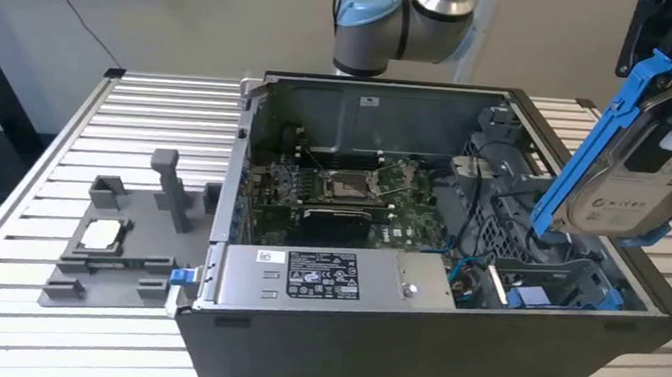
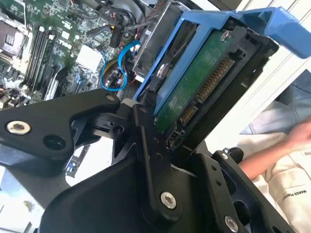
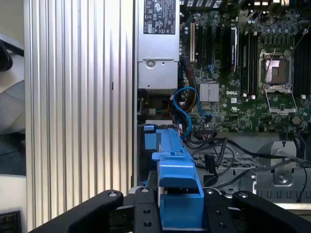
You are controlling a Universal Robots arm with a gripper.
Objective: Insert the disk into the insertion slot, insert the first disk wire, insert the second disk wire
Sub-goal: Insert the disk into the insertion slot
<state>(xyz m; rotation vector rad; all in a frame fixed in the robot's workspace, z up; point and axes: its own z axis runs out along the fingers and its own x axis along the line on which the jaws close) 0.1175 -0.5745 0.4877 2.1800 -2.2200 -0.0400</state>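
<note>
At the exterior view's left a grey fixture plate (image 1: pixel 115 248) lies on the slatted table (image 1: pixel 14 307). Next stands the open computer case (image 1: pixel 419 357), its motherboard (image 1: pixel 336 188) behind the power-supply box (image 1: pixel 311 277), and its drive bay (image 1: pixel 557 278) further toward the exterior view's right. There my gripper (image 3: pixel 180 204) is clamped on the disk (image 1: pixel 637 185), one black finger on each side of its blue carrier frame (image 1: pixel 592 137). I hold it tilted in the air above that bay.
</note>
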